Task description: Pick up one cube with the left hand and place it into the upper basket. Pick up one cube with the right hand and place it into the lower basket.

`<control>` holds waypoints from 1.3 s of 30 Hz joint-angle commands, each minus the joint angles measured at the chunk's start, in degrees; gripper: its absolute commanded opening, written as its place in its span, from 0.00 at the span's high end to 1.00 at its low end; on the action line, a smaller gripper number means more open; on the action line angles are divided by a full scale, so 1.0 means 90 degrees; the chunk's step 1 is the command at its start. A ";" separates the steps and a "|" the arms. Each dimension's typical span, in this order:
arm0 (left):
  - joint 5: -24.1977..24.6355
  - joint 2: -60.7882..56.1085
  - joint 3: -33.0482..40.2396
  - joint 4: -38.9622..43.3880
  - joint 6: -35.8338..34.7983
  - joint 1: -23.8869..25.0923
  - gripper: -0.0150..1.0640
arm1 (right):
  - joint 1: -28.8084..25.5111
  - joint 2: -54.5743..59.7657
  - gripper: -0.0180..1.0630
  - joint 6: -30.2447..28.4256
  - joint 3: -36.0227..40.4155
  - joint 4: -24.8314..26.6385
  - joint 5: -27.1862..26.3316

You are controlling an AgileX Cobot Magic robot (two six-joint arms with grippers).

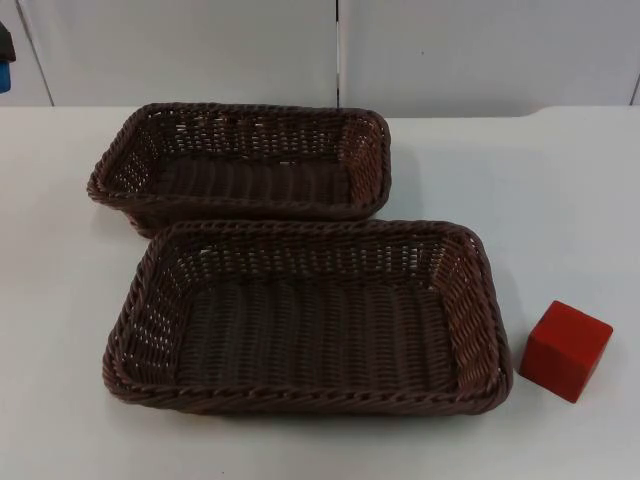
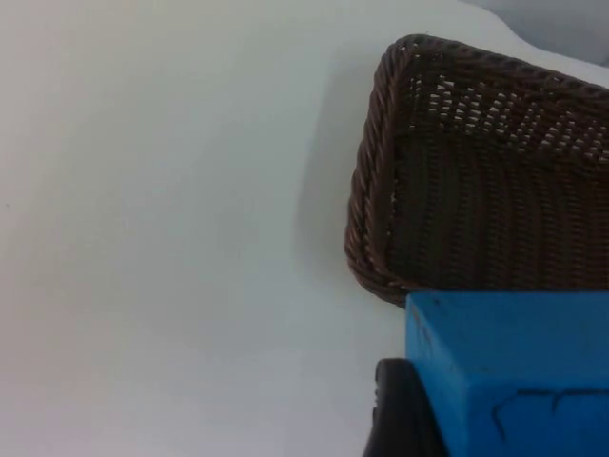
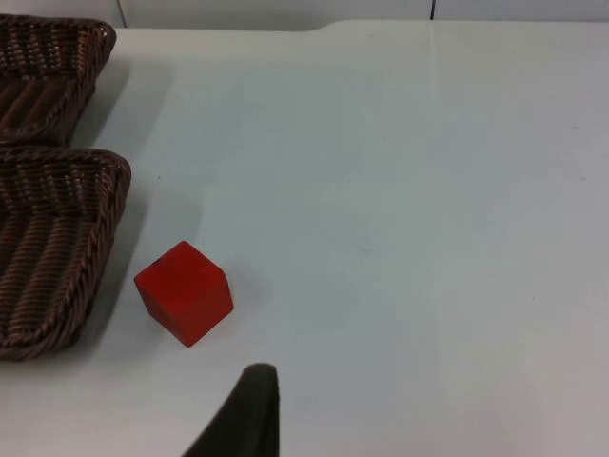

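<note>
White table top (image 1: 60, 300) running back to a grey partition wall (image 1: 200, 50), that's my whole world right now. Going left to right in the top view: at the far upper left edge of the frame there's a sliver of my left gripper (image 1: 4, 60) with a bit of blue in it. From the left wrist view that's the blue cube (image 2: 514, 381), and my left gripper (image 2: 447, 419) is clamped on it, one black finger pressed against its side. It's hanging off beyond the left end of the upper basket (image 1: 240, 165), whose corner (image 2: 381, 171) I can see just past the cube.

Centre of the frame, the two brown wicker baskets sit one behind the other, nearly touching, with the lower basket (image 1: 310, 320) nearer the bottom. Neither has a cube in it.

Lower right, the red cube (image 1: 565, 350) sits on the table just beside the lower basket's right end. My right gripper (image 3: 249, 419) waits back from that red cube (image 3: 186, 292); it's open.

So the job in hand, I reckon, is carrying blue over the upper basket. Tip to self: clear the woven rim with height to spare, get over the middle of the floor, then let go low so it doesn't bounce out.
</note>
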 commanded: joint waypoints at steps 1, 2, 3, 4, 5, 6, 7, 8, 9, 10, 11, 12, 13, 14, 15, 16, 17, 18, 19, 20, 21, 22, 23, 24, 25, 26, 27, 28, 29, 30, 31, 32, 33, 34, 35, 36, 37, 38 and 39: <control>-0.0166 -0.0059 -0.0015 -0.0262 0.0225 -0.0048 0.99 | 0.0018 0.0014 0.01 -0.0033 -0.0005 0.0017 -0.0025; -0.0202 -0.0059 -0.0015 -0.0466 0.0336 -0.0048 0.99 | 0.0018 0.0014 0.01 -0.0033 -0.0005 0.0017 -0.0025; -0.0250 -0.0059 -0.0027 -0.0621 0.0474 -0.0048 0.99 | 0.0018 0.0014 0.01 -0.0033 -0.0005 0.0017 -0.0025; -0.0319 -0.0059 -0.0027 -0.0721 0.0598 -0.0048 0.99 | 0.0018 0.0014 0.01 -0.0033 -0.0005 0.0017 -0.0025; -0.0319 -0.0059 -0.0027 -0.0721 0.0598 -0.0048 0.99 | 0.0018 0.0014 0.01 -0.0033 -0.0005 0.0017 -0.0025; -0.0353 -0.0059 -0.0027 -0.0728 0.0598 -0.0048 0.99 | 0.0018 0.0014 0.01 -0.0033 -0.0005 0.0017 -0.0025; -0.0404 -0.0047 -0.0027 -0.0728 0.0598 -0.0048 0.99 | 0.0018 0.0014 0.01 -0.0033 -0.0005 0.0017 -0.0025; -0.0438 -0.0022 -0.0027 -0.0728 0.0598 -0.0048 0.99 | 0.0018 0.0014 0.01 -0.0033 -0.0005 0.0017 -0.0025; -0.0438 -0.0022 -0.0027 -0.0728 0.0598 -0.0048 0.99 | 0.0018 0.0014 0.01 -0.0033 -0.0005 0.0017 -0.0025; -0.0469 0.0027 -0.0027 -0.0746 0.0598 -0.0048 0.99 | 0.0018 0.0014 0.01 -0.0033 -0.0005 0.0017 -0.0025; -0.0451 0.0173 -0.0098 -0.0836 0.0616 -0.0048 0.99 | 0.0018 0.0014 0.01 -0.0033 -0.0005 0.0017 -0.0025; -0.0438 0.0276 -0.0142 -0.0949 0.0758 -0.0048 0.99 | 0.0018 0.0014 0.01 -0.0033 -0.0005 0.0017 -0.0025; -0.0438 0.0276 -0.0142 -0.0949 0.0758 -0.0048 0.99 | 0.0018 0.0014 0.01 -0.0033 -0.0005 0.0017 -0.0025; -0.0417 0.0409 -0.0229 -0.1118 0.0944 -0.0048 0.99 | 0.0018 0.0014 0.01 -0.0033 -0.0005 0.0017 -0.0025; -0.0390 0.0549 -0.0329 -0.1315 0.1120 -0.0048 0.99 | 0.0018 0.0014 0.01 -0.0033 -0.0005 0.0017 -0.0025; -0.0355 0.0700 -0.0445 -0.1540 0.1335 -0.0048 0.99 | 0.0018 0.0014 0.01 -0.0033 -0.0005 0.0017 -0.0025; -0.0326 0.0826 -0.0553 -0.1682 0.1519 -0.0048 0.99 | 0.0018 0.0014 0.01 -0.0033 -0.0005 0.0017 -0.0025; -0.0326 0.0826 -0.0553 -0.1682 0.1519 -0.0048 0.99 | 0.0018 0.0014 0.01 -0.0033 -0.0005 0.0017 -0.0025; -0.0312 0.0970 -0.0696 -0.1842 0.1690 -0.0048 0.99 | 0.0018 0.0014 0.01 -0.0033 -0.0005 0.0017 -0.0025; -0.0251 0.1195 -0.0936 -0.2057 0.1883 -0.0048 0.99 | 0.0018 0.0014 0.01 -0.0033 -0.0005 0.0017 -0.0025; -0.0161 0.1325 -0.1077 -0.2117 0.2021 -0.0048 0.99 | 0.0018 0.0014 0.01 -0.0033 -0.0005 0.0017 -0.0025; -0.0072 0.1482 -0.1251 -0.2143 0.2087 -0.0048 0.99 | 0.0018 0.0014 0.01 -0.0033 -0.0005 0.0017 -0.0025; -0.0072 0.1482 -0.1251 -0.2143 0.2087 -0.0048 0.99 | 0.0018 0.0014 0.01 -0.0033 -0.0005 0.0017 -0.0025; 0.0028 0.1636 -0.1426 -0.2173 0.2114 -0.0048 0.99 | 0.0018 0.0014 0.01 -0.0033 -0.0005 0.0017 -0.0025; 0.0077 0.1794 -0.1560 -0.2256 0.2247 -0.0048 0.99 | 0.0018 0.0014 0.01 -0.0033 -0.0005 0.0017 -0.0025; 0.0127 0.1920 -0.1707 -0.2394 0.2396 -0.0048 0.99 | 0.0018 0.0014 0.01 -0.0033 -0.0005 0.0017 -0.0025; 0.0176 0.2070 -0.1859 -0.2537 0.2507 -0.0048 0.99 | 0.0018 0.0014 0.01 -0.0033 -0.0005 0.0017 -0.0025; 0.0176 0.2070 -0.1859 -0.2537 0.2507 -0.0048 0.99 | 0.0018 0.0014 0.01 -0.0033 -0.0005 0.0017 -0.0025; 0.0221 0.2221 -0.2010 -0.2676 0.2650 -0.0048 0.99 | 0.0018 0.0014 0.01 -0.0033 -0.0005 0.0017 -0.0025; 0.0271 0.2351 -0.2135 -0.2788 0.2781 -0.0048 0.99 | 0.0018 0.0014 0.01 -0.0033 -0.0005 0.0017 -0.0025; 0.0302 0.2508 -0.2285 -0.2876 0.2865 -0.0094 0.99 | 0.0018 0.0014 0.01 -0.0033 -0.0005 0.0017 -0.0025; 0.0350 0.2668 -0.2447 -0.2888 0.2894 -0.0112 0.99 | 0.0018 0.0014 0.01 -0.0033 -0.0005 0.0017 -0.0025; 0.0391 0.2827 -0.2585 -0.2888 0.2928 -0.0195 0.99 | 0.0018 0.0014 0.01 -0.0033 -0.0005 0.0017 -0.0025; 0.0391 0.2827 -0.2585 -0.2888 0.2928 -0.0195 0.99 | 0.0018 0.0014 0.01 -0.0033 -0.0005 0.0017 -0.0025; 0.0419 0.2968 -0.2752 -0.2888 0.2973 -0.0255 0.99 | 0.0018 0.0014 0.01 -0.0033 -0.0005 0.0017 -0.0025; 0.0445 0.3139 -0.2911 -0.2888 0.3004 -0.0323 0.99 | 0.0018 0.0014 0.01 -0.0033 -0.0005 0.0017 -0.0025; 0.0477 0.3311 -0.3075 -0.2888 0.3010 -0.0390 0.99 | 0.0018 0.0014 0.01 -0.0033 -0.0005 0.0017 -0.0025; 0.0512 0.3461 -0.3216 -0.2865 0.3010 -0.0441 0.99 | 0.0018 0.0014 0.01 -0.0033 -0.0005 0.0017 -0.0025; 0.0547 0.3646 -0.3386 -0.2850 0.3010 -0.0492 0.99 | 0.0018 0.0014 0.01 -0.0033 -0.0005 0.0017 -0.0025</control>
